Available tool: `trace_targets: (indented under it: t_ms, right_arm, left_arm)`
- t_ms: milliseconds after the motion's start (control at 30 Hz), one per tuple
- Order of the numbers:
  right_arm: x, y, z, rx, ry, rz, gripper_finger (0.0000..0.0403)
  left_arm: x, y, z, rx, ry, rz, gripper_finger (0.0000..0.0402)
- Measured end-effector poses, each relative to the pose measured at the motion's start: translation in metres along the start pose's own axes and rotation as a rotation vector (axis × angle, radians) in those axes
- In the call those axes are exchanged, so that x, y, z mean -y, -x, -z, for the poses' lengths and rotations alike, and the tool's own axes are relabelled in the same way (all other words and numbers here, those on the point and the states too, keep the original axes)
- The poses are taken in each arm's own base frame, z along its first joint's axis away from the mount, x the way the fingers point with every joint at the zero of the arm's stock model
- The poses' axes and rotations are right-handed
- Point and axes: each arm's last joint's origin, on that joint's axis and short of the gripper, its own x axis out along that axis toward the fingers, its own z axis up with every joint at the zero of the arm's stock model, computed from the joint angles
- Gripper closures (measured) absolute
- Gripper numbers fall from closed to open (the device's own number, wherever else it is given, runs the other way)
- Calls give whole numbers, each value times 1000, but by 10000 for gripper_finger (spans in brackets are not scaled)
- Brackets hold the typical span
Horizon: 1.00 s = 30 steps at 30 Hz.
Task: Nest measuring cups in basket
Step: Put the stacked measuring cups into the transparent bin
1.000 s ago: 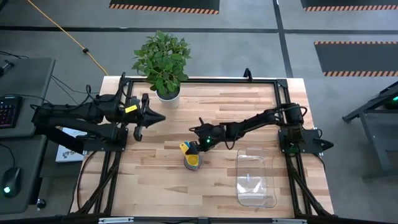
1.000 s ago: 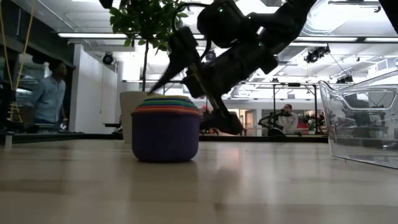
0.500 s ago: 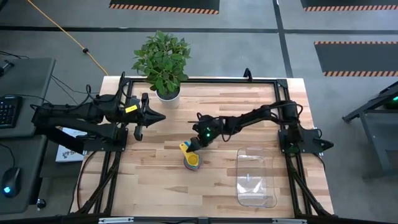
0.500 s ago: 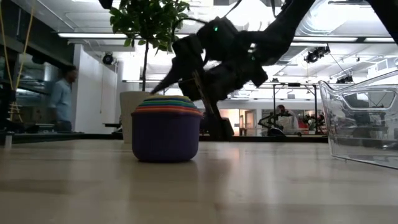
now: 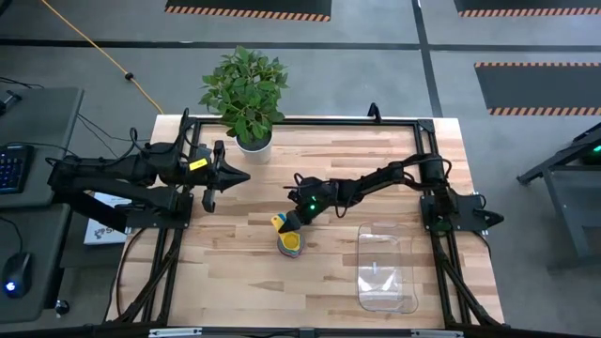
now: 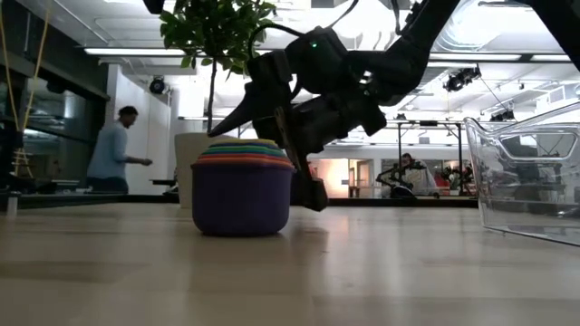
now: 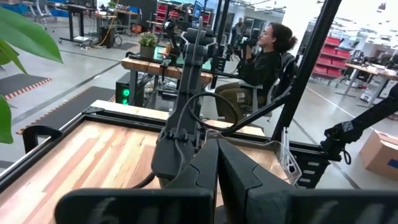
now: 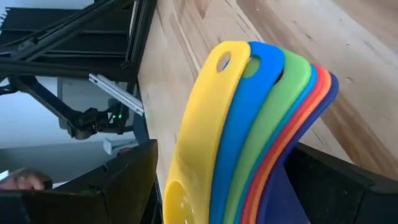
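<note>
The measuring cups (image 5: 290,243) stand nested in one stack on the table, resting on the base of the dark blue outer cup (image 6: 241,196). Their handles (image 8: 255,118) fan out toward the far side, yellow on top, then blue, green, light blue, red, orange and dark blue. My right gripper (image 5: 287,222) is open at the handles, one finger on either side of the fan (image 8: 224,152), touching nothing that I can see. The clear basket (image 5: 387,268) sits near the table's right near corner. My left gripper (image 5: 242,176) is shut and waits over the table's left side.
A potted plant in a white pot (image 5: 254,143) stands at the far edge, left of centre. Black frame rails (image 5: 310,120) run round the table. A person (image 6: 113,158) walks in the room behind, and another (image 7: 261,68) sits beyond the table.
My right gripper has shifted slightly at the cups' handles, tipping so that its lower finger comes close beside the stack. The cups have stayed where they were.
</note>
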Motion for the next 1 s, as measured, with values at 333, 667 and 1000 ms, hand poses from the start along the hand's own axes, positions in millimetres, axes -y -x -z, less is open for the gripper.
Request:
trace_targets:
  t_ms: [333, 667, 1000]
  right_arm:
    - [2, -8, 3, 19, -27, -27, 73]
    - [-3, -16, 13, 93, -66, 0, 73]
    - [-8, -23, 25, 141, -106, 36, 73]
  left_arm:
    - [0, 0, 0, 2, 1, -16, 402]
    - [-1, 0, 0, 0, 1, -19, 402]
    - [-1, 0, 0, -2, 0, -19, 401]
